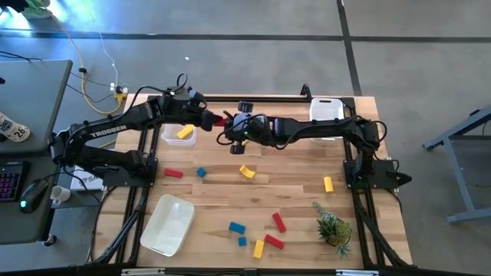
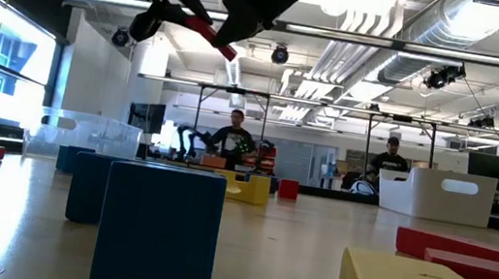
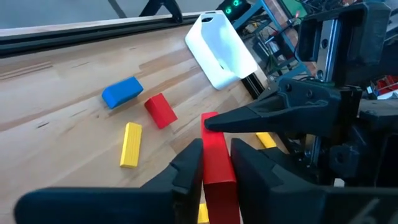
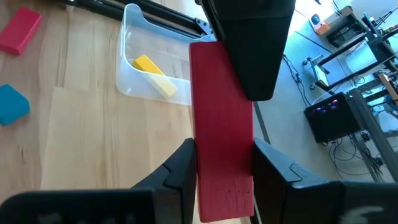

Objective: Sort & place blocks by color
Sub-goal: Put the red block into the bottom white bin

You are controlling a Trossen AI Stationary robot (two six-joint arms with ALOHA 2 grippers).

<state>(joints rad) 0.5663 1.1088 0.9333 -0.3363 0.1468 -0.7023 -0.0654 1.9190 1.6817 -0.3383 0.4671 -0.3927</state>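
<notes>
A long red block (image 1: 221, 120) hangs in the air over the far middle of the table, between my two grippers. My left gripper (image 1: 209, 119) comes from the left and is shut on one end. My right gripper (image 1: 232, 123) comes from the right and is shut on the other end. In the low view the red block (image 2: 209, 35) is tilted, high above the tabletop. A yellow block (image 1: 184, 132) lies in a clear bin (image 1: 170, 140). Several red, blue and yellow blocks lie loose on the table, among them a yellow one (image 1: 246, 171) and a blue one (image 1: 201, 172). My left gripper (image 3: 217, 158) pinches one end of the red block (image 3: 217, 171) between its two fingers, which lie along the block. The block is lifted clear and sticks out ahead of the fingers. My right gripper (image 4: 224, 155) pinches the other end of the red block (image 4: 222, 174) between its two fingers, which also lie along it. In the left wrist view one of its fingers (image 3: 249, 117) lies on the block's far end (image 3: 209, 118).
A white bin (image 1: 326, 110) stands at the far right and a white tray (image 1: 166, 224) at the near left. A small green plant (image 1: 332, 228) lies near the right edge. Loose blocks (image 1: 274, 241) cluster at the near middle.
</notes>
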